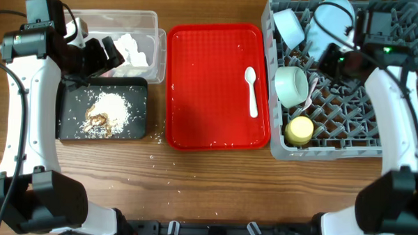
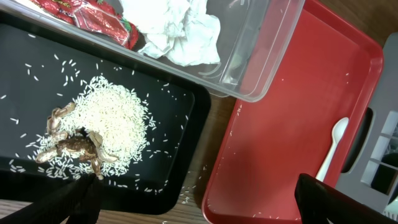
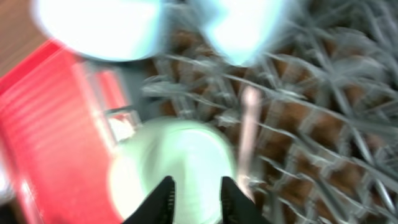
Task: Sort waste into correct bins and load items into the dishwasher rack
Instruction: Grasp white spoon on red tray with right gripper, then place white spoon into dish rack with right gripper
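Note:
The grey dishwasher rack (image 1: pixel 333 151) holds the pale blue plate (image 1: pixel 334 21), two bowls (image 1: pixel 289 26) (image 1: pixel 292 85) and the yellow cup (image 1: pixel 300 130). The white spoon (image 1: pixel 252 91) lies on the red tray. The clear box (image 2: pixel 267 50) holds the red wrapper (image 2: pixel 93 15) and white tissue (image 2: pixel 180 31). The black tray (image 2: pixel 180 124) holds rice and brown food scraps (image 2: pixel 78 146). My left gripper (image 2: pixel 199 205) is open and empty above the black tray's far edge. My right gripper (image 3: pixel 198 199) is slightly open and empty over a bowl (image 3: pixel 174 168) in the rack; that view is blurred.
The flat red tray (image 1: pixel 209 117) sits between the bins and the rack, with scattered rice grains on it and on the wood near it. A pale thin stick, perhaps the fork (image 3: pixel 249 130), lies in the rack beside the bowl.

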You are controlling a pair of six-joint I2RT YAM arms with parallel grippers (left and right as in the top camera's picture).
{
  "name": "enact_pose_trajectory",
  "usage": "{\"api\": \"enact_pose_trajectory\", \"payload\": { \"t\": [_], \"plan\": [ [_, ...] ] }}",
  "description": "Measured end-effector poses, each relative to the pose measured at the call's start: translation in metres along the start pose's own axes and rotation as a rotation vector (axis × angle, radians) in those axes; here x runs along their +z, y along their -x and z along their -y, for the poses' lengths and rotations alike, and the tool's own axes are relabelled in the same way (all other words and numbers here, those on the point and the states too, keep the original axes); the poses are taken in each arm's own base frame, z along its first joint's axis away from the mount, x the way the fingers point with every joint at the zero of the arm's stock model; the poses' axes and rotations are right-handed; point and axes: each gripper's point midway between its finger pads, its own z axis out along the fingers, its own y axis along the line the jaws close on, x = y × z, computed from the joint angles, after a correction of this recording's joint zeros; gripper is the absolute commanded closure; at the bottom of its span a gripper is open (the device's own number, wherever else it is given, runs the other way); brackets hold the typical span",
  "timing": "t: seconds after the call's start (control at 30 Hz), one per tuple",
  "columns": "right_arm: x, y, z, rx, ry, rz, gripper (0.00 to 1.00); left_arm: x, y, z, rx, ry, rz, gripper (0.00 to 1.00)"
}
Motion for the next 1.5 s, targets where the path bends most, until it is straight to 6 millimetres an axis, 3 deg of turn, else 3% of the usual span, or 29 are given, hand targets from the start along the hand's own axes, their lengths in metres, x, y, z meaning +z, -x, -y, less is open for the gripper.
{"api": "enact_pose_trajectory", "payload": {
  "t": [0.03,0.07,0.1,0.17,0.23,0.33,0.37,0.5,0.63,0.7,0.77,0.9,0.97,1.03,1.07,1.1,1.13,1.17,1.2,1.27,1.3,1.33,1.37,1.43,1.47,1.5],
  "plan": [
    [-0.013,-0.007,-0.044,-0.133,0.081,0.032,0.55,0.0,0.0,0.0,0.0,0.0,0.0,0.0],
    [-0.026,-0.029,-0.108,-0.323,0.168,0.061,0.51,0.0,0.0,0.0,0.0,0.0,0.0,0.0],
    [-0.028,-0.037,-0.124,-0.372,0.186,0.069,0.51,0.0,0.0,0.0,0.0,0.0,0.0,0.0],
    [-0.013,-0.079,-0.178,-0.534,0.2,0.055,0.5,0.0,0.0,0.0,0.0,0.0,0.0,0.0],
    [0.025,-0.094,-0.185,-0.563,0.144,0.012,0.5,0.0,0.0,0.0,0.0,0.0,0.0,0.0],
    [0.092,-0.1,-0.164,-0.539,0.021,-0.054,0.5,0.0,0.0,0.0,0.001,0.0,0.001,0.0],
    [0.129,-0.113,-0.144,-0.533,-0.065,-0.119,0.5,0.0,0.0,0.0,0.0,0.0,0.0,0.0],
    [0.162,-0.113,-0.111,-0.487,-0.151,-0.171,0.5,0.0,0.0,0.0,0.0,0.0,0.0,0.0],
    [0.177,-0.103,-0.083,-0.439,-0.199,-0.187,0.54,0.0,0.0,0.0,0.0,0.0,0.0,0.0],
    [0.178,-0.103,-0.085,-0.447,-0.193,-0.19,0.79,0.0,0.0,0.0,0.0,0.0,0.0,0.0],
    [0.179,-0.108,-0.088,-0.455,-0.164,-0.211,0.94,0.0,0.0,0.0,0.0,0.0,0.0,0.0],
    [0.175,-0.118,-0.09,-0.464,-0.141,-0.264,0.96,0.0,0.0,0.0,0.0,0.0,0.0,0.0],
    [0.16,-0.126,-0.086,-0.475,-0.145,-0.312,0.96,0.0,0.0,0.0,0.0,0.0,0.0,0.0],
    [0.109,-0.111,-0.1,-0.487,-0.093,-0.259,0.95,0.0,0.0,0.0,0.0,-0.001,0.002,0.0],
    [0.038,-0.085,-0.124,-0.485,0.013,-0.112,0.95,0.0,0.0,0.0,0.0,-0.001,0.001,0.0],
    [-0.002,-0.072,-0.134,-0.483,0.069,-0.023,0.95,0.0,0.0,0.0,0.0,0.0,0.001,0.0],
    [-0.047,-0.057,-0.132,-0.457,0.109,0.077,0.95,0.0,0.0,0.0,0.001,0.0,0.001,0.0],
    [-0.084,-0.04,-0.118,-0.411,0.109,0.172,0.96,0.0,0.0,0.0,0.0,0.0,0.001,0.0],
    [-0.099,-0.029,-0.091,-0.313,0.038,0.207,0.96,0.0,0.0,0.0,0.0,-0.001,0.001,0.0],
    [-0.102,-0.004,-0.024,-0.079,-0.137,0.242,0.95,0.0,0.0,0.0,0.0,-0.001,0.002,0.0],
    [-0.089,0.015,0.021,0.074,-0.238,0.247,0.94,0.0,0.001,0.0,0.001,-0.001,0.002,0.0],
    [-0.076,0.019,0.045,0.138,-0.295,0.228,0.84,0.0,0.001,0.0,0.001,-0.001,0.002,0.0],
    [-0.056,0.019,0.061,0.181,-0.327,0.184,0.68,0.0,0.001,0.0,0.001,-0.001,0.002,0.0],
    [-0.008,0.012,0.087,0.213,-0.386,0.062,0.6,0.0,0.001,0.0,0.001,-0.001,0.003,0.0],
    [0.011,0.003,0.088,0.207,-0.384,0.001,0.58,0.0,0.001,0.0,0.001,-0.001,0.002,0.0],
    [0.013,0.002,0.085,0.198,-0.365,-0.011,0.57,0.0,0.001,0.0,0.001,-0.001,0.002,0.0]
  ]
}}
